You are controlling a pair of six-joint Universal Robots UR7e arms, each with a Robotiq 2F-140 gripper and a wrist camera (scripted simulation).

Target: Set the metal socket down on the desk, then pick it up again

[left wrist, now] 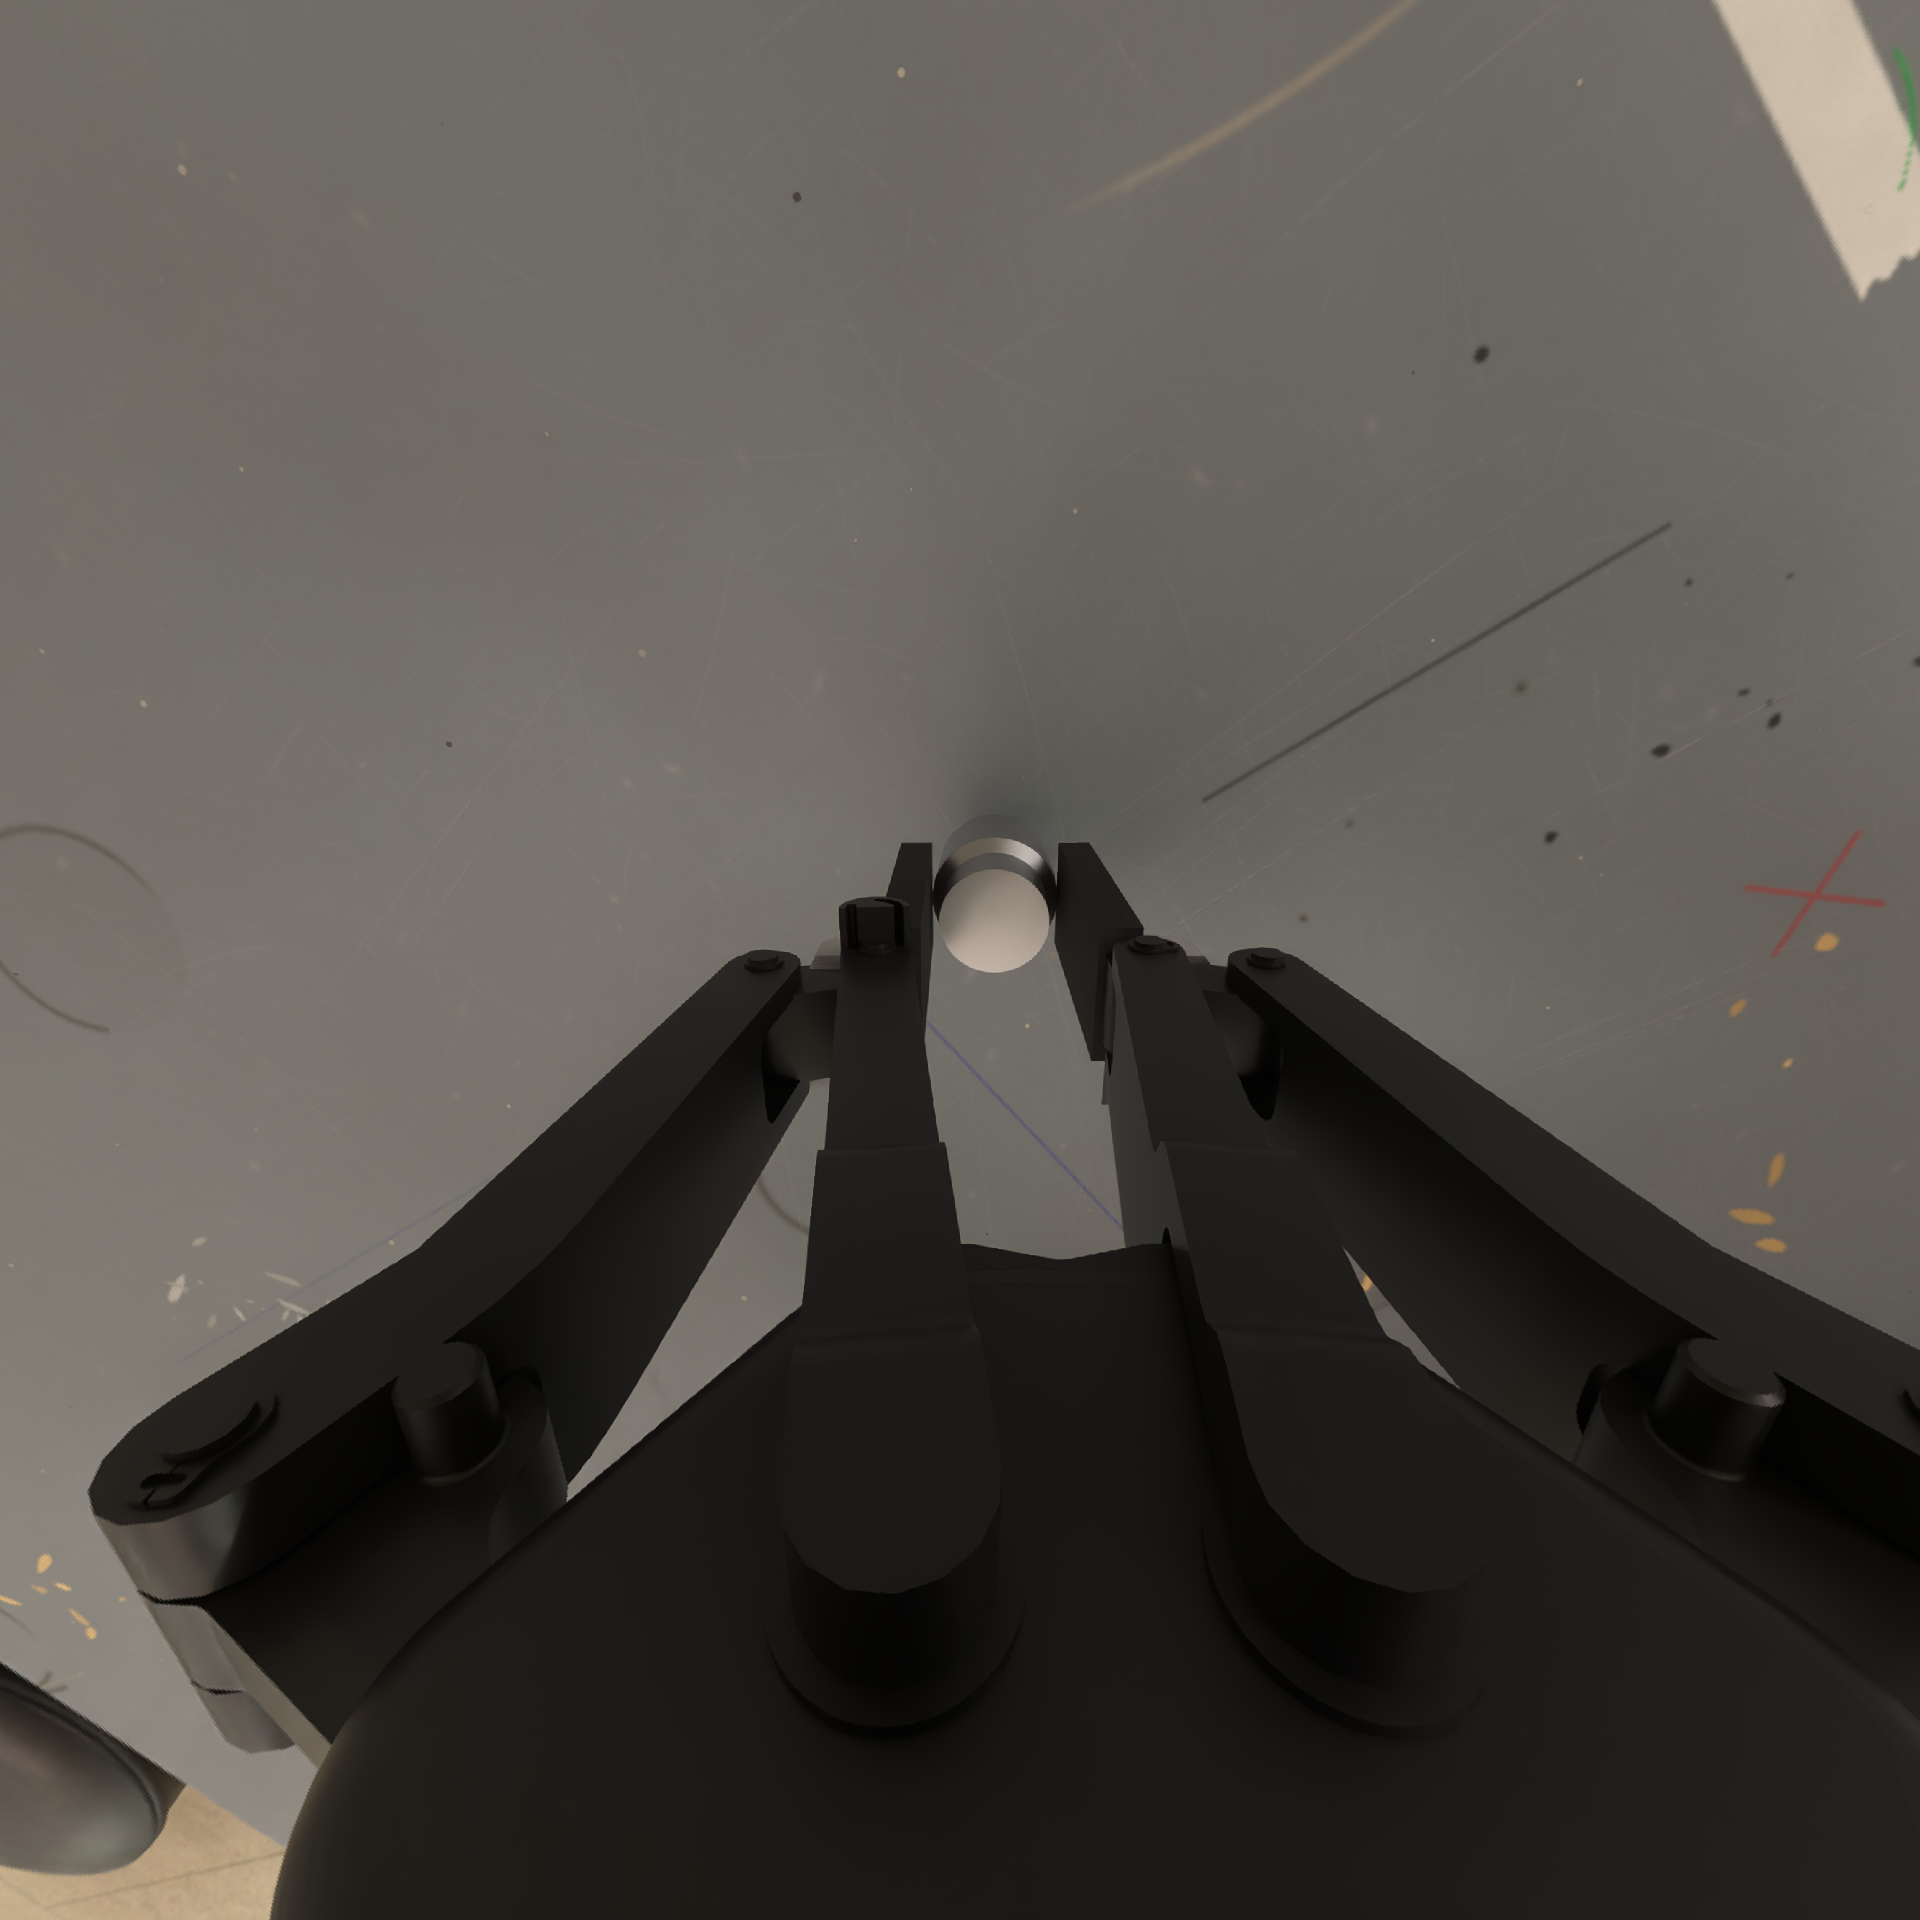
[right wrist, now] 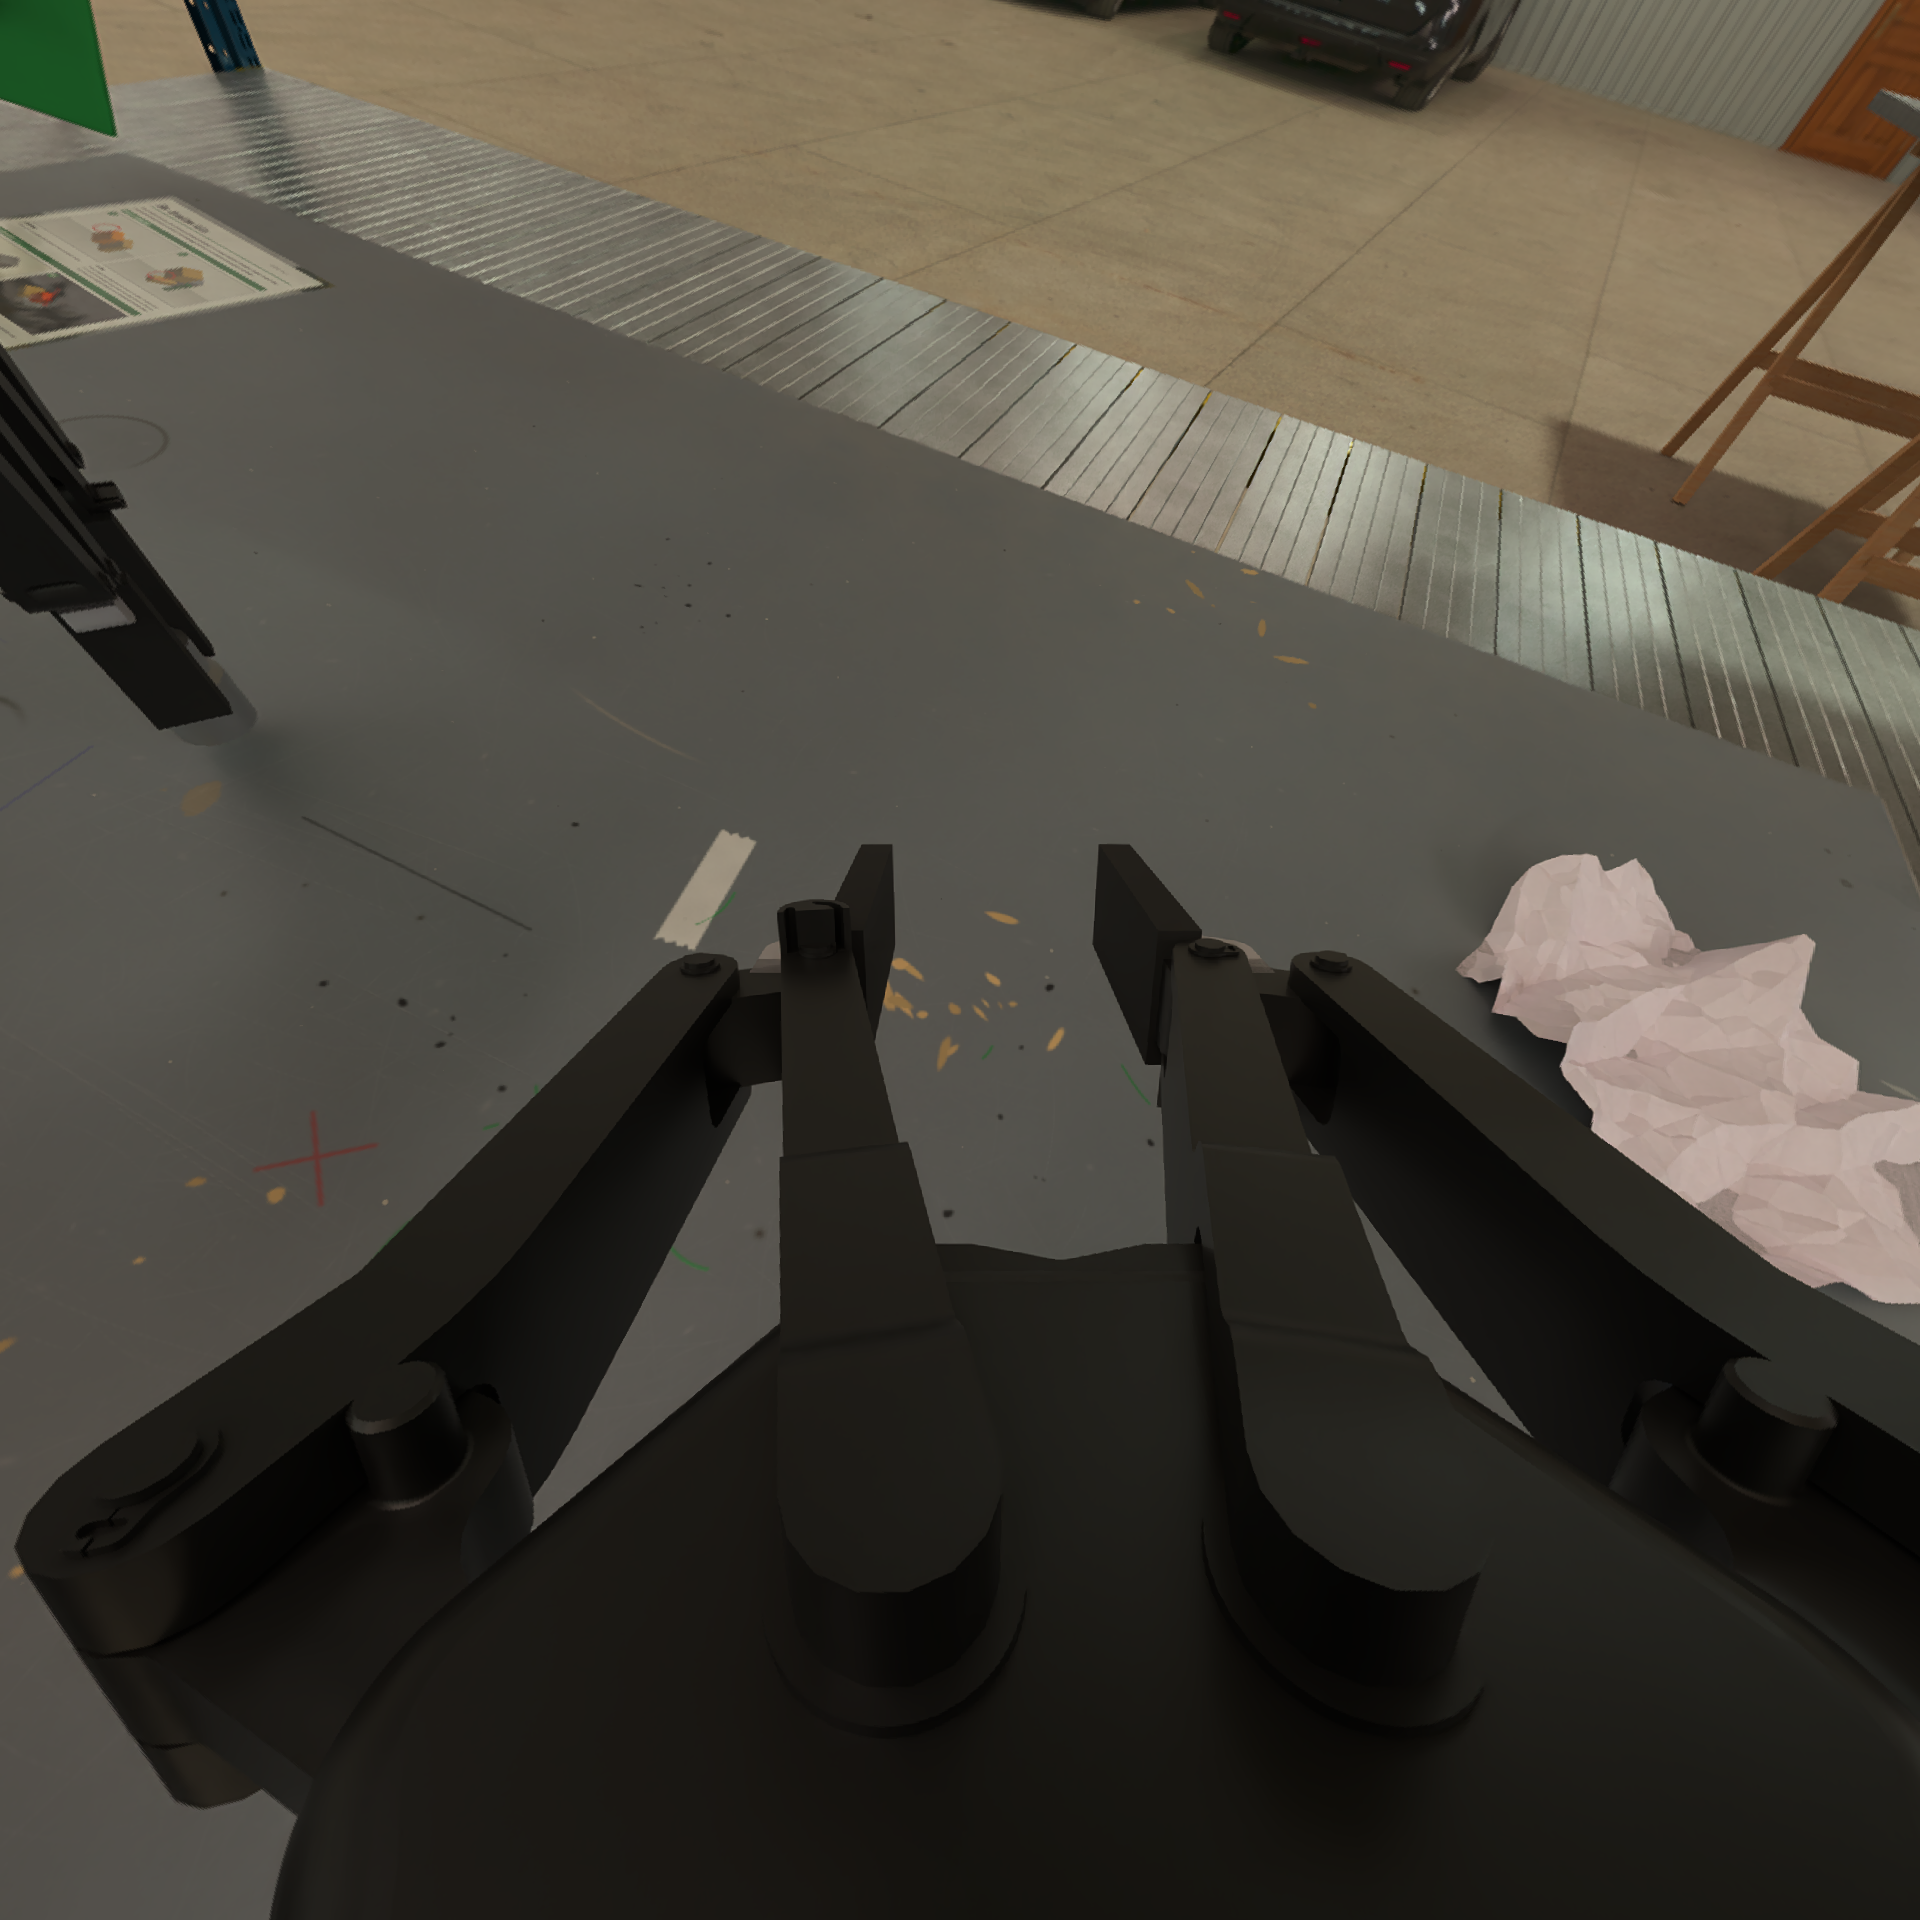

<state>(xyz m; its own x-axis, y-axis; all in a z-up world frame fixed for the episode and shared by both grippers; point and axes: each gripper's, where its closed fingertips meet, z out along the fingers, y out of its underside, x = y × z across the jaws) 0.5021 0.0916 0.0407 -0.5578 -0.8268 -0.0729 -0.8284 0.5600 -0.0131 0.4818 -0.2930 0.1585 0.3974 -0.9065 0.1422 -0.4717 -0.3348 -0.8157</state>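
The metal socket (left wrist: 992, 920) is a short silver cylinder, seen end-on between the fingertips of my left gripper (left wrist: 994, 883). Both pads touch its sides, so the gripper is shut on it. The socket points down at the grey desk (left wrist: 727, 468) and a dark shadow lies right under it. In the right wrist view the left gripper (right wrist: 156, 665) is at the far left, with the socket's silver tip (right wrist: 218, 727) at or just above the desk; I cannot tell if it touches. My right gripper (right wrist: 994, 883) is open and empty above the desk.
Crumpled pale paper (right wrist: 1714, 1060) lies on the desk right of my right gripper. A white tape strip (right wrist: 707, 888) and a red cross mark (right wrist: 317, 1153) are on the desk. A printed sheet (right wrist: 145, 265) lies far left. The ribbed metal edge (right wrist: 1143, 416) borders the desk, with a wooden frame (right wrist: 1818, 395) beyond.
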